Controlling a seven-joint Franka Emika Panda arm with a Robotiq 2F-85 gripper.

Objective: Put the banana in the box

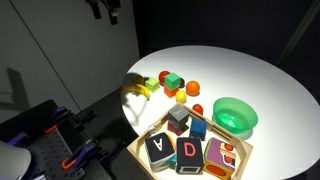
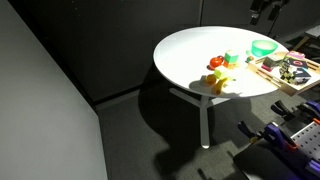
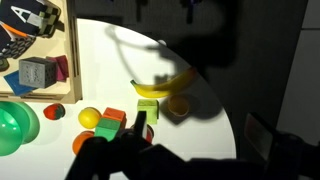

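Note:
The yellow banana lies on the round white table near its edge, apart from the box; it shows in both exterior views. The box is a shallow light-wood tray holding letter blocks and other toys, also seen in the wrist view and an exterior view. My gripper is open and empty, high above the table, with the banana far below its fingertips. It hangs at the top of both exterior views.
A green bowl stands beside the box. A green block, an orange piece, a round yellow piece and a red piece lie close to the banana. The table edge runs just past the banana.

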